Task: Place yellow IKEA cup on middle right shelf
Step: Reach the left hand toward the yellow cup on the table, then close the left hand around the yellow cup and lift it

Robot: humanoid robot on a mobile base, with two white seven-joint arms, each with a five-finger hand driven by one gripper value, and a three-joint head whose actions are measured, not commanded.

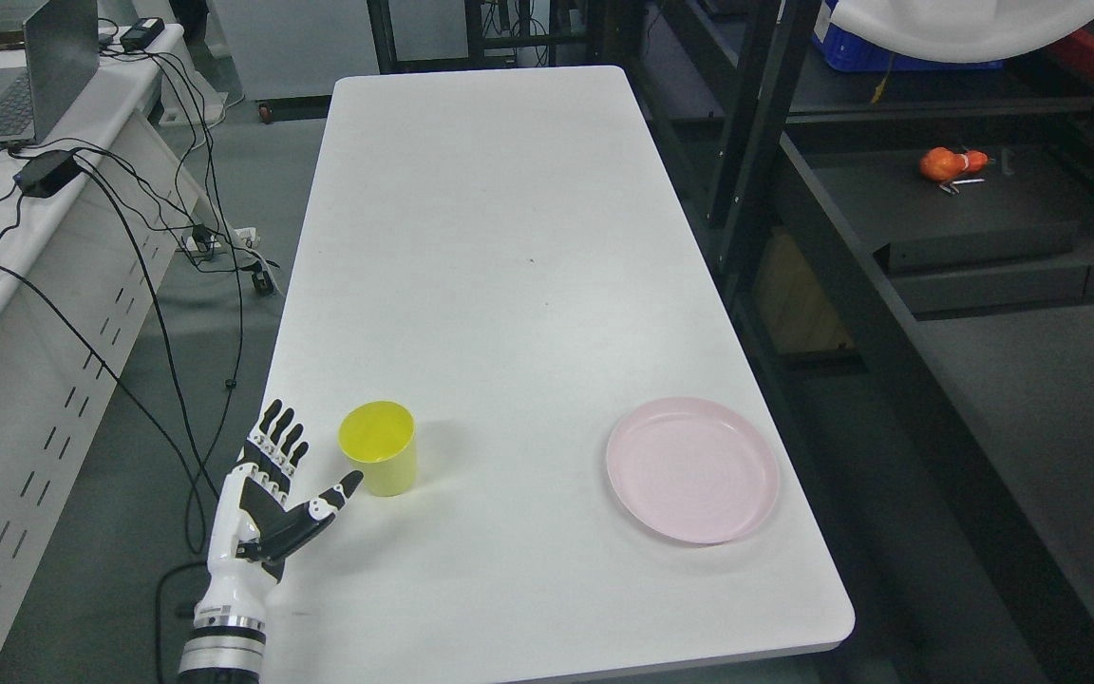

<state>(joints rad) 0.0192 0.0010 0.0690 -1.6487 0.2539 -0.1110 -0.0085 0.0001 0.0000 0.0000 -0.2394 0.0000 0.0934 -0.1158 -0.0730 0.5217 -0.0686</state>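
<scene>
Look to the lower left of the frame and you'll find the left hand [267,489] coming up from the bottom edge, hovering at the left edge of the white table [509,237]. Its fingers [279,437] are spread and extended, pointing toward the top of the frame, with the thumb [324,503] angled out to the right; it holds nothing. The yellow cup [377,447] stands upright on the table just to the right of that hand, in the lower left part of the tabletop, its open mouth facing up. The thumb tip sits very near the cup's lower left side, though you cannot tell from this view whether they touch. Well apart from the cup, toward the lower right of the table, a pink plate [692,469] lies flat near the table's right edge. To the right of the table, dark shelving [889,285] fills the right side of the frame; on one of its surfaces in the upper right you can see a small orange object [946,163], too small to identify. In the upper left corner a laptop [20,81] rests on a second, light-coloured desk [25,313], with black cables [158,285] trailing from it down to the grey floor between the desk and the table. The right arm does not show anywhere in the picture.
</scene>
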